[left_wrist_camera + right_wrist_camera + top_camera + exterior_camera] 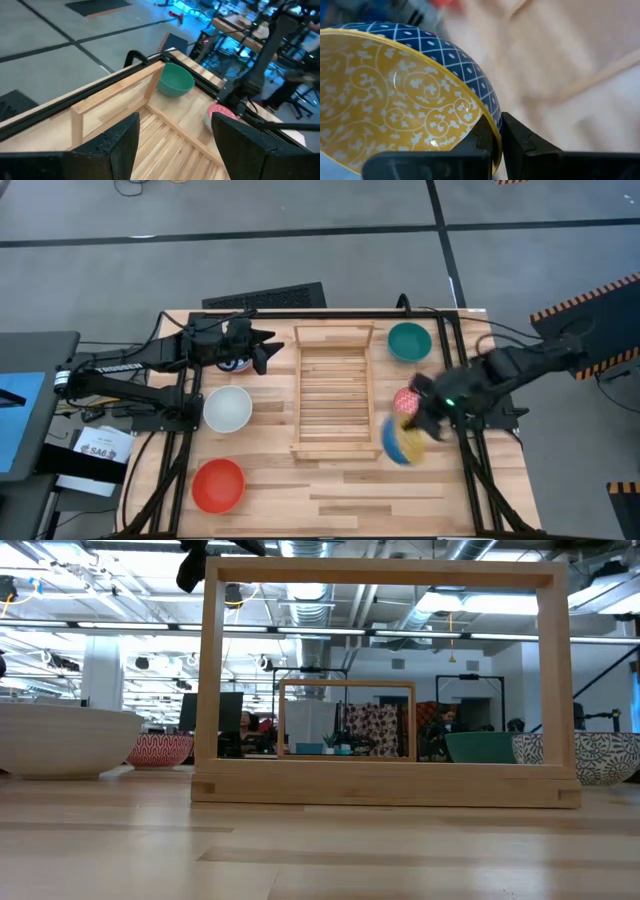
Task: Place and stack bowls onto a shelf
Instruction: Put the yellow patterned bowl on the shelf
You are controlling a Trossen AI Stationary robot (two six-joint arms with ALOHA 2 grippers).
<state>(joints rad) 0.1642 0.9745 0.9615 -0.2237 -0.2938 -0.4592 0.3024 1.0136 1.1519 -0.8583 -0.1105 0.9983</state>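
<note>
The light-wood slatted shelf [332, 392] lies mid-table, its end frame [385, 680] filling the low view. My right gripper [425, 430] stands to the shelf's right, shut on a bowl [399, 443] that is yellow inside and blue-patterned outside [395, 100]. The pink speckled bowl [406, 400] and the teal bowl [409, 341] rest on the table beside it. My left gripper [268, 352] [172, 150] is open at the shelf's far left corner, over a bowl [235, 364] mostly hidden by the arm. The white bowl [228, 408] and red bowl [218, 485] sit left of the shelf. My right gripper pinches the rim [492, 131] of the yellow-and-blue bowl, one finger inside the bowl and one [520, 137] outside against the blue wall. The bowl is tilted in the hold, with its yellow inside turned toward the wrist camera. It does not show on the table in the low view.
Black frame rails run along the table's left, far and right sides. A dark keyboard-like object [265, 297] lies beyond the far edge. Bare wood lies between the shelf and the near edge [330, 500]. The room beyond holds desks and equipment.
</note>
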